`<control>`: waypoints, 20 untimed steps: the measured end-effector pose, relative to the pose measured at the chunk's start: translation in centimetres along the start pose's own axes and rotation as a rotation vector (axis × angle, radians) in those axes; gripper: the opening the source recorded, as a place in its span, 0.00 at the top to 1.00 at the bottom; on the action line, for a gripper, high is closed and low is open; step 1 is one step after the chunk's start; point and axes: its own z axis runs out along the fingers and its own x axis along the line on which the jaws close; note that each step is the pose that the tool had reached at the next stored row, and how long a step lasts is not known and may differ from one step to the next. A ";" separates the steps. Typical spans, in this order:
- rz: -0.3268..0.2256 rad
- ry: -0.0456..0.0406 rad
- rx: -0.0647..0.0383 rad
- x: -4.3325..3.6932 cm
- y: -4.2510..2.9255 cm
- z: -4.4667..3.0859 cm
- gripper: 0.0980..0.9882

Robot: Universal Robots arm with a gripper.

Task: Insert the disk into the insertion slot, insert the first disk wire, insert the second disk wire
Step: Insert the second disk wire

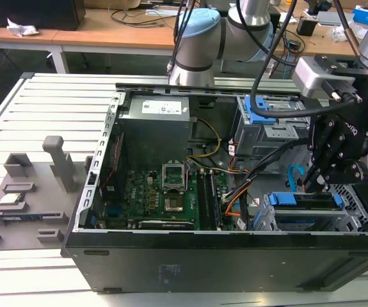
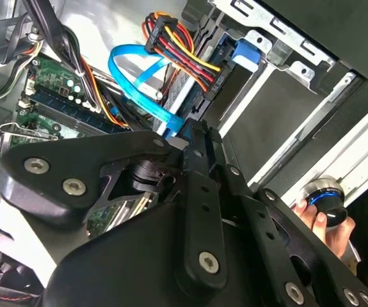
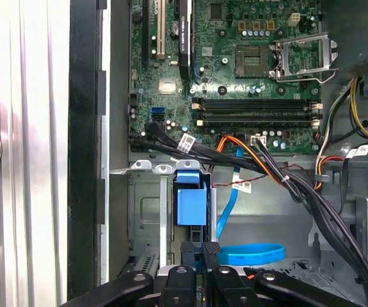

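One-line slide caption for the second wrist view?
Claw closed at the blue data cable's connector end, beside the red-yellow-black power plug at the drive bay.

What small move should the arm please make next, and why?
Probably ease the gripper toward the disk: it is shut on the end of the second disk wire, close beside the disk, which already sits in the insertion slot.
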 end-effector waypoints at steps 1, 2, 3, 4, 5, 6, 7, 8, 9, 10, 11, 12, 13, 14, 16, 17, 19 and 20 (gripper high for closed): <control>0.000 0.0000 0.000 0.00 -0.02 0.04 0.93; 0.000 0.0000 0.000 -0.01 -0.04 0.11 0.93; 0.000 -0.0001 0.000 -0.01 -0.06 0.22 0.93; 0.000 0.0000 0.000 -0.02 -0.07 0.27 0.93; 0.000 0.0000 0.000 -0.02 -0.08 0.35 0.93; 0.000 0.0000 0.000 -0.04 -0.12 0.54 0.93; 0.000 -0.0001 0.000 -0.05 -0.13 0.66 0.93; 0.000 0.0000 0.000 -0.06 -0.14 0.72 0.93; 0.000 -0.0001 0.000 -0.08 -0.21 0.89 0.93; 0.000 0.0000 0.000 -0.11 -0.26 0.99 0.93; 0.000 0.0000 0.000 -0.13 -0.30 1.08 0.93; 0.000 0.0000 0.000 -0.19 -0.37 1.18 0.93; 0.000 -0.0001 0.000 -0.21 -0.40 1.22 0.93; 0.000 -0.0001 0.000 -0.24 -0.43 1.26 0.93; 0.000 -0.0001 0.000 -0.34 -0.58 1.44 0.93; 0.000 -0.0001 0.000 -0.37 -0.68 1.56 0.93; 0.000 0.0001 0.000 -0.42 -0.82 1.63 0.93; 0.000 0.0000 0.000 -0.46 -0.89 1.67 0.93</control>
